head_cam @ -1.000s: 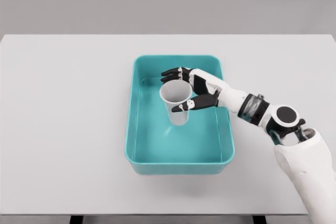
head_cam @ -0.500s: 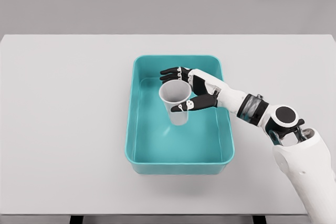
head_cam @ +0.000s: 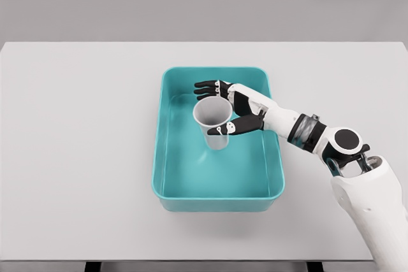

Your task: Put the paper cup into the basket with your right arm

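Cup: paper cup (head_cam: 213, 121) upright, mouth up, inside the teal basket (head_cam: 164, 157), over the floor near the far half.
Hand: right hand (head_cam: 237, 111) curled round the cup's side, thumb at the near side, fingers (head_cam: 205, 85) at the far rim; contact looks loose, a firm clamp cannot be confirmed.
Step judged: release.
Method advised: fingers to be spread evenly, base settled flat first, hand lifted straight away so the rim is not clipped.
Risk: cup tipped by a dragging thumb.

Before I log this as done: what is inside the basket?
The cup stands upright inside the basket, with the right robot hand around it. The rest of the floor looks bare; what lies under the cup and hand is hidden.
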{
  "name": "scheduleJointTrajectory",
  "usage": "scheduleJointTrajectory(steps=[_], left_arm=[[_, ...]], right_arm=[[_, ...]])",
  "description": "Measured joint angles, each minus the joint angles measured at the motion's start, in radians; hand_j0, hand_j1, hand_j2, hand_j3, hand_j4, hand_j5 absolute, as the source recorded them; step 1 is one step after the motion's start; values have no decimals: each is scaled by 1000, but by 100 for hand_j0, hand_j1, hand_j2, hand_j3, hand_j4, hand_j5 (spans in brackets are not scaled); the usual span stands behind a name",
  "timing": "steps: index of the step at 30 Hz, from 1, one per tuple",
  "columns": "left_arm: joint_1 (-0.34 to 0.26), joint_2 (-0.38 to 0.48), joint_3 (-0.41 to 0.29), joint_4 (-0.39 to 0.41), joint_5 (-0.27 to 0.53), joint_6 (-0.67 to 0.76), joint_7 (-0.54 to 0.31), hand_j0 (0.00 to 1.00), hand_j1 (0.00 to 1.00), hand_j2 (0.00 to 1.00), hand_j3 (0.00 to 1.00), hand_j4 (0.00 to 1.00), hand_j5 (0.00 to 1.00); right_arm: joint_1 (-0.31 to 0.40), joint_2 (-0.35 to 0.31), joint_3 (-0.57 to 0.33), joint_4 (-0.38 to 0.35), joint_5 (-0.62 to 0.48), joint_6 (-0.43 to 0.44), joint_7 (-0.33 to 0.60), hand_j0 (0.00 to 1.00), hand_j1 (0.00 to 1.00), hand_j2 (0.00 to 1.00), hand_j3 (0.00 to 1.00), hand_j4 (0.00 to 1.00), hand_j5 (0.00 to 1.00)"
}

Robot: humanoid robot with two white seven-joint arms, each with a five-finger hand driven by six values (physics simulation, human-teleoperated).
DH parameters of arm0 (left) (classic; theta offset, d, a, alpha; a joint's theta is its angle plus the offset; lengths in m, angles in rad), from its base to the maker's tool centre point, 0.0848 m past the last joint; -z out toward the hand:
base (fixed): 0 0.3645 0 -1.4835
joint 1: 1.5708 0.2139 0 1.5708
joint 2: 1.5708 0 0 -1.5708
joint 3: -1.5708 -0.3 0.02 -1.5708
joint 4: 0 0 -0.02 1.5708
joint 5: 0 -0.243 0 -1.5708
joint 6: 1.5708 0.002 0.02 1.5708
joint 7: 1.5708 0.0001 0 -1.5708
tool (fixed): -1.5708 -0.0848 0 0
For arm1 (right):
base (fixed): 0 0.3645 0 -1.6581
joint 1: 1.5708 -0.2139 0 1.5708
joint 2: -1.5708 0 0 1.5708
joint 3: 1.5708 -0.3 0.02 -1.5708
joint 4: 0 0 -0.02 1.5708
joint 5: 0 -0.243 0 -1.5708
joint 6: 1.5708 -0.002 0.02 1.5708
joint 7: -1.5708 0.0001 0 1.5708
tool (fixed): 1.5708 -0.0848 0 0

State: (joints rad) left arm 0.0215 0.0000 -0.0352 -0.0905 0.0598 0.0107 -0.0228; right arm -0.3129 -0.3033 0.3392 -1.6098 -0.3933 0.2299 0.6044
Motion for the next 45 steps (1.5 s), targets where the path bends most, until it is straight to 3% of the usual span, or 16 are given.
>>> scheduleJointTrajectory(steps=[45], left_arm=[[0,0,0,0,0,0,0,100,100,100,100,100,100]], right_arm=[[12,-16,-22,8,34,-5,-2,99,99,99,99,99,99]])
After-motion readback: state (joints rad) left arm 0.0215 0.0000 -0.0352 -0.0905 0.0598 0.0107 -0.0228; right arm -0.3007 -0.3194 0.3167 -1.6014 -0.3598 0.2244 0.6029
